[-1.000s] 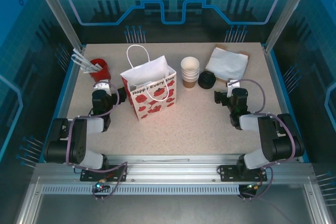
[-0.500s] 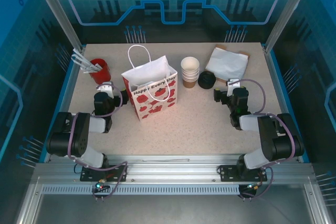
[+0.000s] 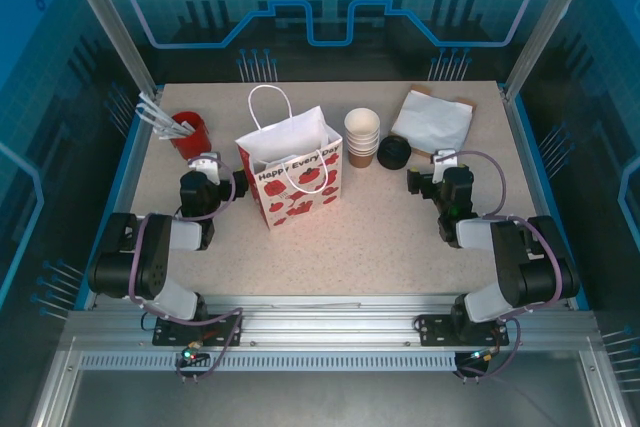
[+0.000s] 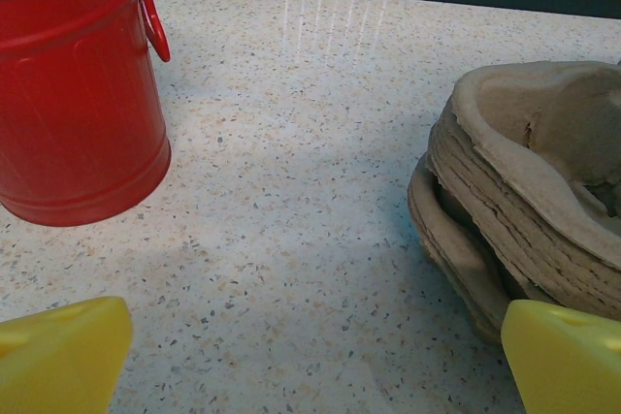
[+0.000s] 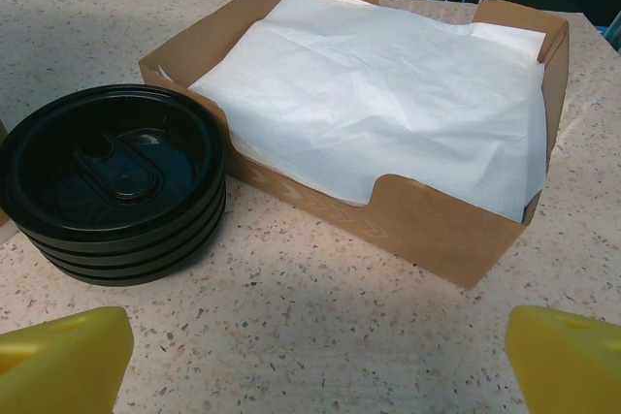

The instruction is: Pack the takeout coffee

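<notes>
Seen from the top camera, the paper bag [image 3: 290, 172], white with red prints, stands open a little left of the middle of the table [image 3: 380, 237]. At ten o'clock from it is the red bucket [image 3: 190, 133], and at two o'clock is the stack of white cups [image 3: 362, 132]. The black lids [image 3: 393, 153] sit just at four o'clock of that stack, and the white napkins [image 3: 433, 119] lie at one o'clock from the lids. The left gripper [image 3: 204, 165] is at nine o'clock of the bag, close to its side. The right gripper [image 3: 441, 163] is at four o'clock of the lids. Both point to twelve. Where the takeout coffee is I cannot tell, because the inside of the bag is not readable.

On the left wrist camera, the yellow fingertips [image 4: 63, 351] sit in the two lower corners, far apart, with only bare table between them, so the jaws are wide. The bucket is at ten o'clock. A stack of brown pulp carriers [image 4: 524, 201] is at three o'clock, apart from the bucket.

On the right wrist camera, the yellow fingertips [image 5: 63, 356] are also in both lower corners, so these jaws are wide too and grip nothing. The lids, piled one on another, are at nine o'clock. The cardboard tray [image 5: 427, 225] with the napkins is at one o'clock, just beside the lids.
</notes>
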You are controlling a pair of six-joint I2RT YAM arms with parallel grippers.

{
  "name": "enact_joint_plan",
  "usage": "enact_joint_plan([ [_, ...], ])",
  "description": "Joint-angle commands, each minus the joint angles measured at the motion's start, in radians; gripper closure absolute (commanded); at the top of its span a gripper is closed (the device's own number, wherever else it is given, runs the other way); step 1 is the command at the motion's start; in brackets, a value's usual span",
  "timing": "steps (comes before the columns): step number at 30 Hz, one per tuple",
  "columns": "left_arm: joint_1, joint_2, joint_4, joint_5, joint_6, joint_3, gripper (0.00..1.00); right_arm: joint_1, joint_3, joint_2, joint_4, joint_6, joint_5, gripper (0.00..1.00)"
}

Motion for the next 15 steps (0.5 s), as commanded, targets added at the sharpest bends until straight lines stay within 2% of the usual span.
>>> enact_joint_plan([
  [1,-0.007,0.005,-0.002,0.031,0.018,0.017,0.01,-0.014,-0.006,0.007,0.032,-0.011,-0.009,0.0],
  [15,-0.007,0.005,-0.003,0.031,0.018,0.017,0.01,-0.014,-0.006,0.009,0.031,-0.013,-0.013,0.0],
])
